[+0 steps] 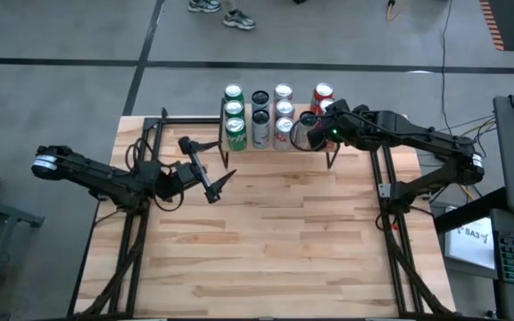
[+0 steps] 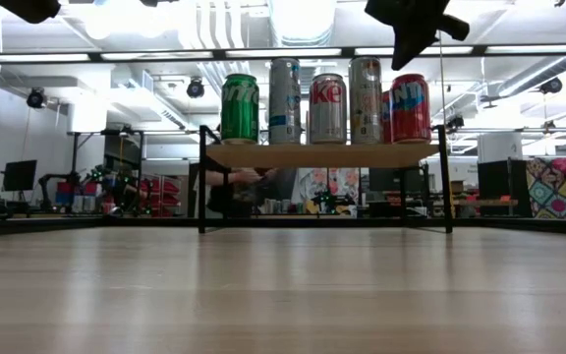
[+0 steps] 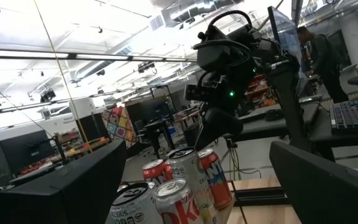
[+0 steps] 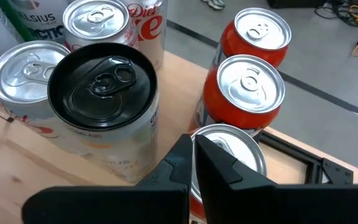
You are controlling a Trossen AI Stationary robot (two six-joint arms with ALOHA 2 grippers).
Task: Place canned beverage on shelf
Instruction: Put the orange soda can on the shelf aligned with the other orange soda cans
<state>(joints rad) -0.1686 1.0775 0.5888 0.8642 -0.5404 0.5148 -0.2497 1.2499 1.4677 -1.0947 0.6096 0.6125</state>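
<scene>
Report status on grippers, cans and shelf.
Left gripper open, empty, off shelf. Right gripper shut, empty, above the front red can. Cans upright on the shelf. Nothing blocking.

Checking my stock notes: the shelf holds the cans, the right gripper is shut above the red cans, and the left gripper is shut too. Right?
Not quite: the left gripper is open, as the high view shows. The rest holds: cans on the shelf, right gripper shut above the red cans.

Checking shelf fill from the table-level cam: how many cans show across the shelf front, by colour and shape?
Green aluminium can: 1
Tall slim silver cans: 2
Standard-height silver cola can: 1
Red aluminium can: 1
Total: 5 across the front of the light wood shelf with black metal legs; any cans behind them are mostly hidden in this view.
</scene>
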